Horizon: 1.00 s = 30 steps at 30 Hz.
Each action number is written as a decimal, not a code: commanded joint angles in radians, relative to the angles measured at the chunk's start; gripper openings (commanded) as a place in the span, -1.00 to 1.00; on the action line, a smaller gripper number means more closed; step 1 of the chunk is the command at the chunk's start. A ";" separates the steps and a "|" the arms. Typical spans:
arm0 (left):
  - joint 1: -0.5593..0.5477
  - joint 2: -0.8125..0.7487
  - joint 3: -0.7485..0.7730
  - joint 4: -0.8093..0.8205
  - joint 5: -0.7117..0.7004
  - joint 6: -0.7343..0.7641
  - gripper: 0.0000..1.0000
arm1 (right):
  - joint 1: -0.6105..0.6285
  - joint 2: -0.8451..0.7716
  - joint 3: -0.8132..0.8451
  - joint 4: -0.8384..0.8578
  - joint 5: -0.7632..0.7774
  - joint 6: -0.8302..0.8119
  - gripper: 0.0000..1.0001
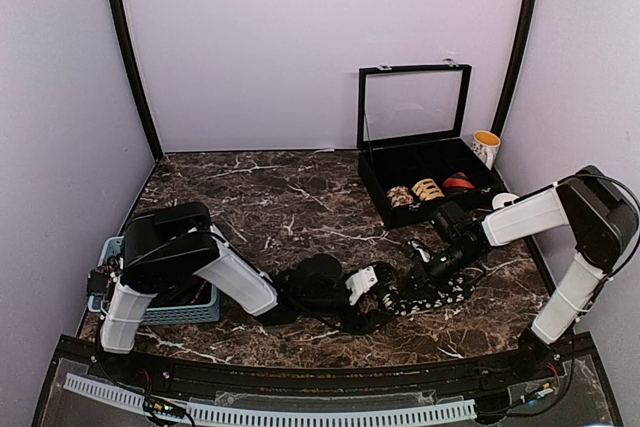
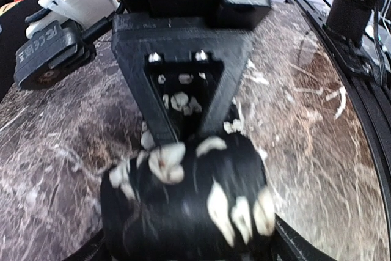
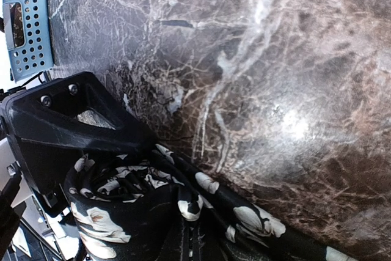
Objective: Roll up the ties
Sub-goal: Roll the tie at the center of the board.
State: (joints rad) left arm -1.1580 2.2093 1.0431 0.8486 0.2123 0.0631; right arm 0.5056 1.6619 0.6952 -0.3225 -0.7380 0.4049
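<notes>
A black tie with white flower prints (image 1: pixel 440 294) lies on the marble table near the front middle. Its wound end (image 2: pixel 189 206) sits as a fat coil between the fingers of my left gripper (image 2: pixel 183 242), whose jaws stand wide apart at the coil's sides. From the right, my right gripper (image 1: pixel 428 269) comes down on the same tie. Its fingers (image 2: pixel 183 108) taper to a point shut on the bunched fabric (image 3: pixel 183 200). The tie's loose length (image 3: pixel 256 218) trails off along the table. Three rolled ties, two tan-patterned (image 1: pixel 414 192) and one red (image 1: pixel 458 183), sit in the case.
A black case (image 1: pixel 378 187) with its glass lid upright stands at the back right, with a yellow-rimmed cup (image 1: pixel 486 147) beside it. A blue slotted basket (image 1: pixel 160 309) sits at the front left under the left arm. The two grippers are close together.
</notes>
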 commanded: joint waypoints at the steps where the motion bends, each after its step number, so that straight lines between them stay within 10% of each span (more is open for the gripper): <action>1: -0.014 0.044 0.051 0.015 0.010 -0.062 0.50 | 0.005 0.042 -0.051 -0.054 0.147 0.004 -1.00; 5: -0.014 0.072 0.086 0.014 0.012 -0.068 0.47 | 0.009 0.050 -0.045 -0.030 0.138 0.026 -1.00; 13: -0.020 0.071 0.069 -0.060 0.007 0.002 -0.30 | 0.010 0.034 -0.006 -0.023 0.085 0.029 -0.98; 21: -0.032 0.042 -0.011 -0.166 -0.043 0.088 -0.44 | 0.000 -0.094 0.026 -0.049 -0.021 0.087 -0.20; 30: -0.040 0.045 -0.008 -0.181 -0.048 0.119 -0.43 | 0.014 -0.175 -0.012 0.014 -0.108 0.173 0.17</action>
State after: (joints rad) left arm -1.1809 2.2398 1.0714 0.8577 0.1638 0.1425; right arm 0.5045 1.4979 0.7002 -0.3431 -0.7982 0.5449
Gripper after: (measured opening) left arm 0.353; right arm 0.581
